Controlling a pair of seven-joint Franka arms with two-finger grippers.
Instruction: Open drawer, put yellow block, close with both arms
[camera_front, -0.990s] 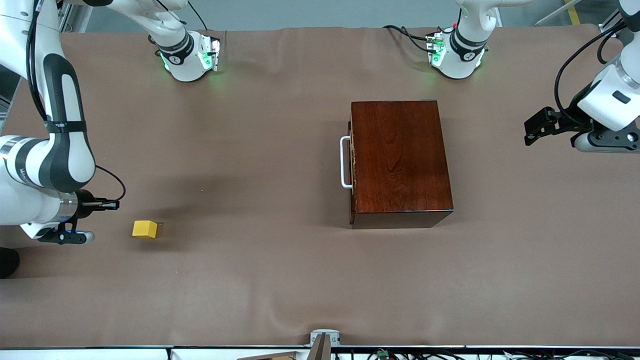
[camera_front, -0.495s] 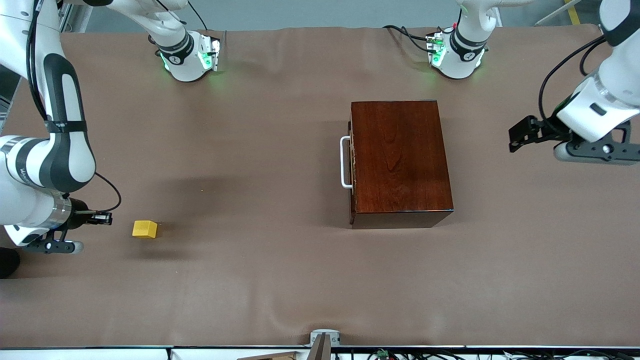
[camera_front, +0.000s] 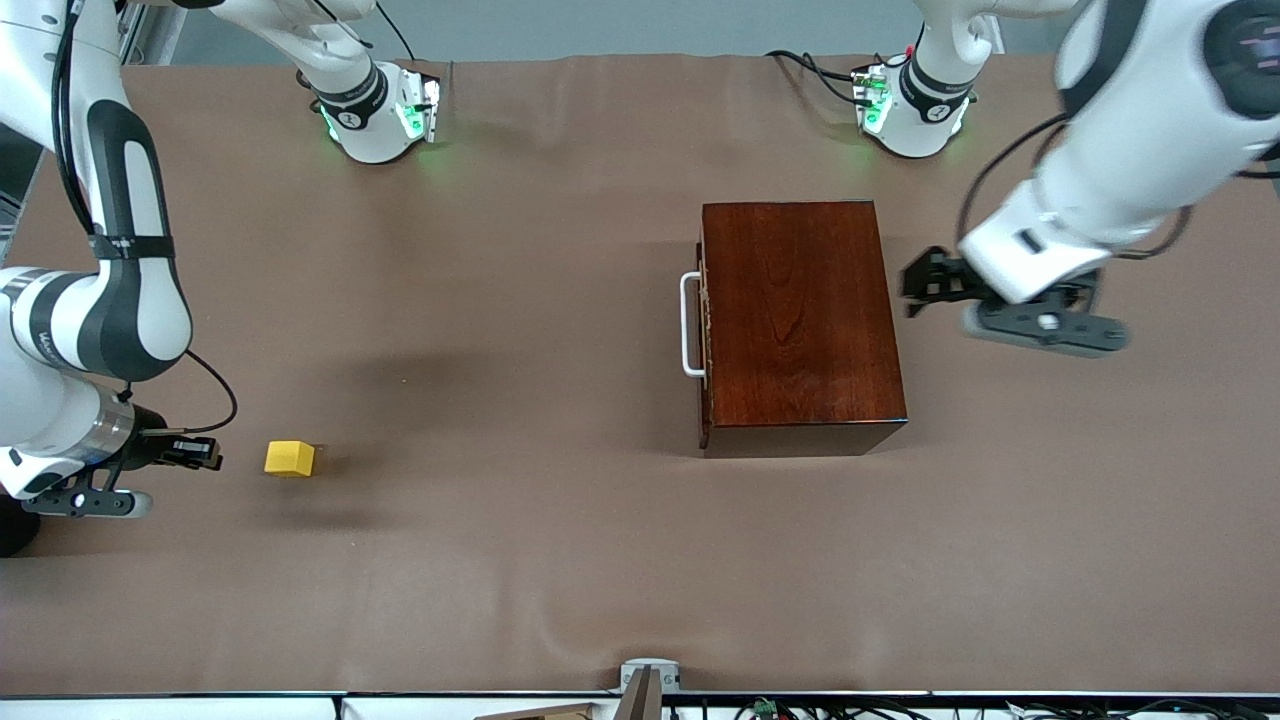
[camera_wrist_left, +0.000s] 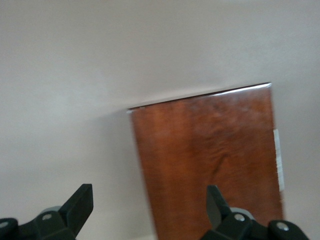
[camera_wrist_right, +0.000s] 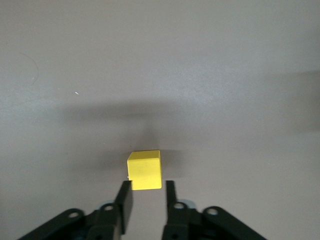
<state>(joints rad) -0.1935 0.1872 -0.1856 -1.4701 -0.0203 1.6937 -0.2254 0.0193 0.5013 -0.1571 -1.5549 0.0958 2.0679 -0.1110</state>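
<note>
Looking down from the front camera, you have the yellow block (camera_front: 290, 458) on the brown table (camera_front: 520, 560) at about 8 o'clock, well apart from the wooden box (camera_front: 800, 325), whose drawer (camera_front: 704, 325) is shut, white handle (camera_front: 689, 325) toward the right arm's end. Your right gripper (camera_front: 205, 453) hovers well above the table, short of the block, fingers (camera_wrist_right: 125, 202) parted a little — nothing between them. Your left gripper (camera_front: 920, 287) hangs at 3 o'clock beside the box, fingers (camera_wrist_left: 82, 202) spread wide — empty.
</note>
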